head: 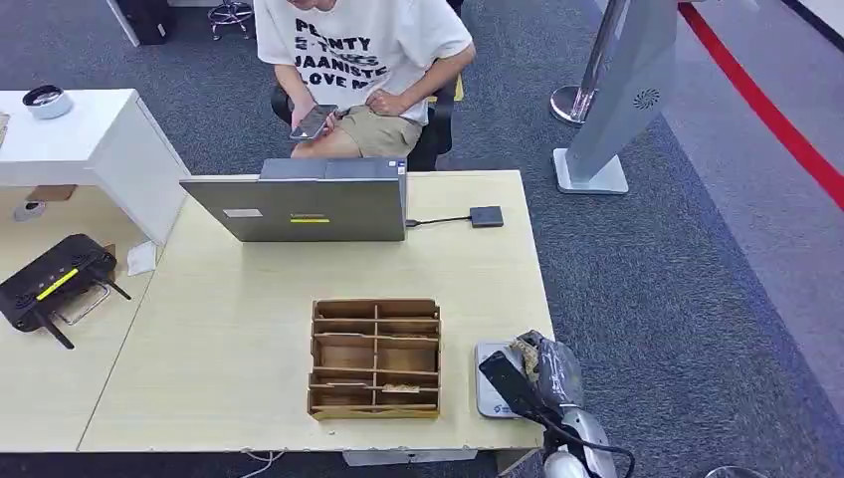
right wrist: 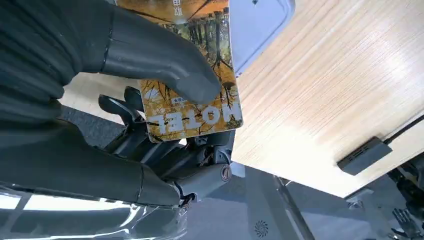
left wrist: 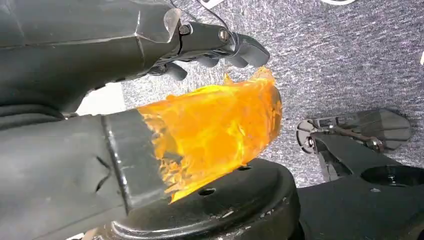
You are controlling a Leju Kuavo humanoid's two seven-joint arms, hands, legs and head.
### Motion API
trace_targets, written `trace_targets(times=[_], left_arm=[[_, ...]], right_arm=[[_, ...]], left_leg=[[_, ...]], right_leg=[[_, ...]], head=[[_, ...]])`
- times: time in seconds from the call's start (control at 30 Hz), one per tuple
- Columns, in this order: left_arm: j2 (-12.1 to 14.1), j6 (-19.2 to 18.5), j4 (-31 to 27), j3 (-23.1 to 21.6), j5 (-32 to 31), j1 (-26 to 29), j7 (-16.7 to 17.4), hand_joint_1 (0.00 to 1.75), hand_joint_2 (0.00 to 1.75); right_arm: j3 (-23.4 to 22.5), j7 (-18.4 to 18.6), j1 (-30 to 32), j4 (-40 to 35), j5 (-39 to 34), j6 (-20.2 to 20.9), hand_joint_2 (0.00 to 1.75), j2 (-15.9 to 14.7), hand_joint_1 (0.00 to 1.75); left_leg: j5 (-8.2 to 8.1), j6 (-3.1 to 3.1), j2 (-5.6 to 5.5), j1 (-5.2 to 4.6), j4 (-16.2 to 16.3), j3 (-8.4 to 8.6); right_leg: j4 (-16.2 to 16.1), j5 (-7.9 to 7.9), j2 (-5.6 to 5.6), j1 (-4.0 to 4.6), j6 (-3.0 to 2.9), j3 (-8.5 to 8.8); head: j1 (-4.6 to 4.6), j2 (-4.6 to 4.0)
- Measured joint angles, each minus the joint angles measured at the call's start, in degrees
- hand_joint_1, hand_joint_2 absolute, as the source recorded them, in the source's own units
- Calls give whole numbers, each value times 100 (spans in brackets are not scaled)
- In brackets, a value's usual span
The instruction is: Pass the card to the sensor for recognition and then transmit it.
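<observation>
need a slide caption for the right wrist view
Right hand pinches a hotel card above the grey sensor pad on the wooden table.

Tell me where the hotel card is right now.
The hotel card is pinched in the right hand, held over the grey sensor pad at the table's right front corner, just right of the wooden organizer.

Office floor, by every sign: grey carpet [head: 647,259] underfoot, a pale wood worktop [head: 239,339] carrying an open laptop [head: 299,204] with a small adapter [head: 487,216] cabled to it, a black remote controller on the neighbouring desk, a white cabinet [head: 90,139] alongside. Seated behind the laptop on an office chair [head: 438,119], a person [head: 363,60] looking at a phone [head: 313,121]. Off to the side, a grey kiosk stand [head: 622,100], a chrome barrier post [head: 587,80], a red barrier belt [head: 766,110].
</observation>
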Motion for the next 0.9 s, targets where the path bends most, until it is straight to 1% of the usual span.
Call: trace_targets(times=[0.43, 0.9], left_arm=[[0, -13, 0, 0, -7, 0, 2, 0, 0], [9, -22, 0, 0, -7, 0, 2, 0, 0]], right_arm=[[39, 44, -71, 64, 31, 96, 175, 0, 175], [46, 52, -95, 88, 37, 111, 175, 0, 175]], left_leg=[[0, 0, 2, 1, 0, 20], [0, 0, 2, 1, 0, 22]], right_leg=[[-1, 1, 2, 0, 0, 20], [-1, 1, 2, 0, 0, 22]], head=[[0, 0], [0, 0]])
